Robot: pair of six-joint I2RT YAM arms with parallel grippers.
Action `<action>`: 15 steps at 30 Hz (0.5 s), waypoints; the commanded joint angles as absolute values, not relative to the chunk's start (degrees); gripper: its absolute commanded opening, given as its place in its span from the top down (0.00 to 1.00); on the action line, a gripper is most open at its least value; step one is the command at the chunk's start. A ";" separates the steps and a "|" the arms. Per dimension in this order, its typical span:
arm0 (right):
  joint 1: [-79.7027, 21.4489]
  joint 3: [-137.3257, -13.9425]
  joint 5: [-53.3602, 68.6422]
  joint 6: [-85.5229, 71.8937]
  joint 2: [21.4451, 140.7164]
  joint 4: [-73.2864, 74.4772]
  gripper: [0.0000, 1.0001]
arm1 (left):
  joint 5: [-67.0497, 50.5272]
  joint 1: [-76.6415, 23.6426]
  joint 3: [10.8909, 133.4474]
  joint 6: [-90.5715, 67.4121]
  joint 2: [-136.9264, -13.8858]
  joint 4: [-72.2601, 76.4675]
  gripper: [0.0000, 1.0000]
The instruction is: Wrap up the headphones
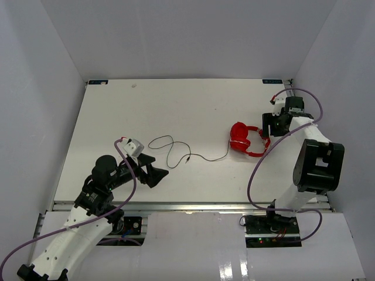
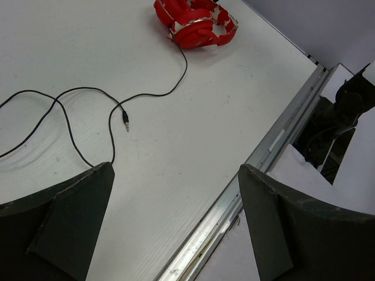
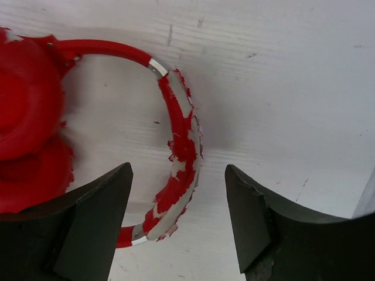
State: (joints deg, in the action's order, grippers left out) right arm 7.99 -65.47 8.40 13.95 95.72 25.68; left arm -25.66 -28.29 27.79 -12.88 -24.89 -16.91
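Observation:
The red headphones (image 1: 242, 140) lie on the white table right of centre, ear cups together and the worn headband (image 3: 183, 146) curving to the right. Their thin black cord (image 1: 176, 153) runs left in loose loops and ends in a plug (image 2: 125, 122). My right gripper (image 3: 177, 168) hangs low over the headband, with one finger on each side of it and a gap to both, so it is open and grips nothing. My left gripper (image 2: 176, 168) is open wide and empty near the front left, its fingertips well above the table and the cord.
An aluminium rail (image 2: 258, 158) runs along the table's near edge. White walls close in the back and both sides. A purple cable (image 1: 253, 175) loops from the right arm down towards its base.

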 commanded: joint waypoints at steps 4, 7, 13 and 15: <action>8.26 -62.69 4.82 15.23 98.25 22.57 0.31 | -27.74 -28.21 29.00 -12.22 -24.16 -16.36 0.02; 8.26 -63.70 6.65 17.55 101.12 24.41 0.33 | -28.03 -28.21 29.09 -12.13 -24.60 -16.35 0.02; 8.23 -65.65 7.99 19.72 104.42 25.75 0.42 | -27.66 -28.21 28.92 -12.25 -24.02 -16.29 0.02; 8.17 -65.71 7.93 19.78 105.15 25.36 0.43 | -27.49 -28.21 28.86 -12.36 -23.91 -16.29 0.02</action>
State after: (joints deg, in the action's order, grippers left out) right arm 8.12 -64.39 6.82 18.13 103.02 24.91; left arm -26.89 -28.29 27.79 -12.73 -24.59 -16.75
